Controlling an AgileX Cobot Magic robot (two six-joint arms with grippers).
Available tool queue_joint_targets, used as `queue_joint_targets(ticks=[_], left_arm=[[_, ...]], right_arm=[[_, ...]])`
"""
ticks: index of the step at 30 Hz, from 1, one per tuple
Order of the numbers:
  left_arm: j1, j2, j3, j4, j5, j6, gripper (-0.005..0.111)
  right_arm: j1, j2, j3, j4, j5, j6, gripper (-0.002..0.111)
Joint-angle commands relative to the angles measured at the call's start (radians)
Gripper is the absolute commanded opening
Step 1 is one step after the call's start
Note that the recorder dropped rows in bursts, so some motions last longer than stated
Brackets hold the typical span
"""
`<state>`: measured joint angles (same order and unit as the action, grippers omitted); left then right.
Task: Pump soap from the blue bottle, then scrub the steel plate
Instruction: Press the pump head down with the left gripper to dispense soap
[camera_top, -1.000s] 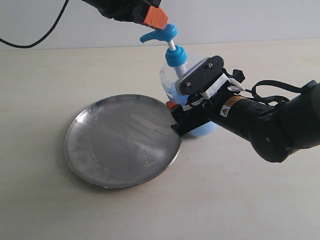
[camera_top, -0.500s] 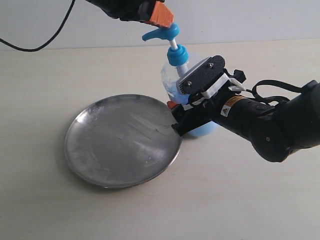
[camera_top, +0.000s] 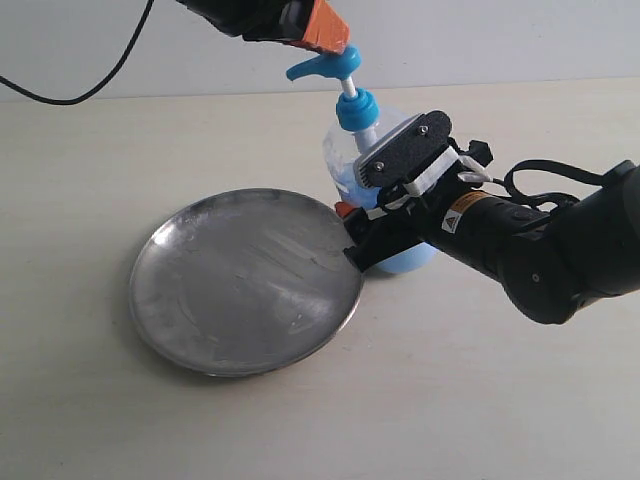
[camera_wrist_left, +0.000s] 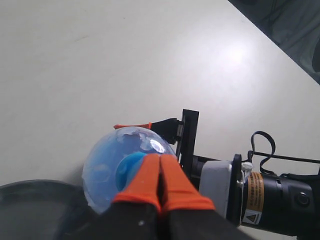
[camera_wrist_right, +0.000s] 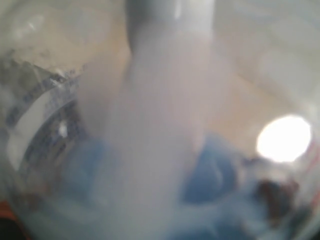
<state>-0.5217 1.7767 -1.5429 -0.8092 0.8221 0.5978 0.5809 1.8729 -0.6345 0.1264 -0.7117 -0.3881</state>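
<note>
The blue bottle (camera_top: 341, 158), set on the counter (camera_top: 480, 400) beside the steel plate (camera_top: 245, 285), is clasped around its body by the right gripper (camera_top: 363, 215), with the left gripper (camera_top: 322, 30), pinched closed, held at the pump head (camera_top: 325, 67), the left gripper nudged slightly rightward since a second ago, the bottle's base hidden.

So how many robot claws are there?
2. The left gripper, pinched shut, is above the pump of the blue bottle; the right gripper clasps its body.

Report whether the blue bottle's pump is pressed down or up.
Up: the blue bottle's white stem shows bare between pump head and collar in the exterior view.
</note>
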Motion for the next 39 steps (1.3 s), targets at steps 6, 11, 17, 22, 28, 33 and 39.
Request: queue_joint_targets(ticks=[6, 11, 17, 22, 28, 33, 39], left_arm=[[-0.006, 0.012, 0.005, 0.078, 0.065, -0.042, 0.000], [-0.006, 0.014, 0.005, 0.085, 0.072, -0.053, 0.000], [-0.006, 0.015, 0.032, 0.087, 0.069, -0.053, 0.000], [-0.006, 0.015, 0.032, 0.099, 0.069, -0.053, 0.000], [-0.006, 0.015, 0.032, 0.101, 0.069, -0.053, 0.000], [-0.006, 0.029, 0.032, 0.100, 0.072, -0.056, 0.000], [-0.027, 0.086, 0.032, 0.096, 0.076, -0.056, 0.000]], right_arm=[[0.001, -0.007, -0.002, -0.066, 0.035, 0.018, 0.000], [0.001, -0.007, -0.002, -0.067, 0.031, 0.024, 0.000], [0.001, -0.007, -0.002, -0.096, 0.025, 0.051, 0.000], [0.001, -0.007, -0.002, -0.126, 0.018, 0.082, 0.000], [0.001, -0.007, -0.002, -0.126, 0.011, 0.094, 0.000], [0.001, -0.007, -0.002, -0.126, 0.011, 0.094, 0.000], [0.001, -0.007, -0.002, -0.126, 0.011, 0.094, 0.000]])
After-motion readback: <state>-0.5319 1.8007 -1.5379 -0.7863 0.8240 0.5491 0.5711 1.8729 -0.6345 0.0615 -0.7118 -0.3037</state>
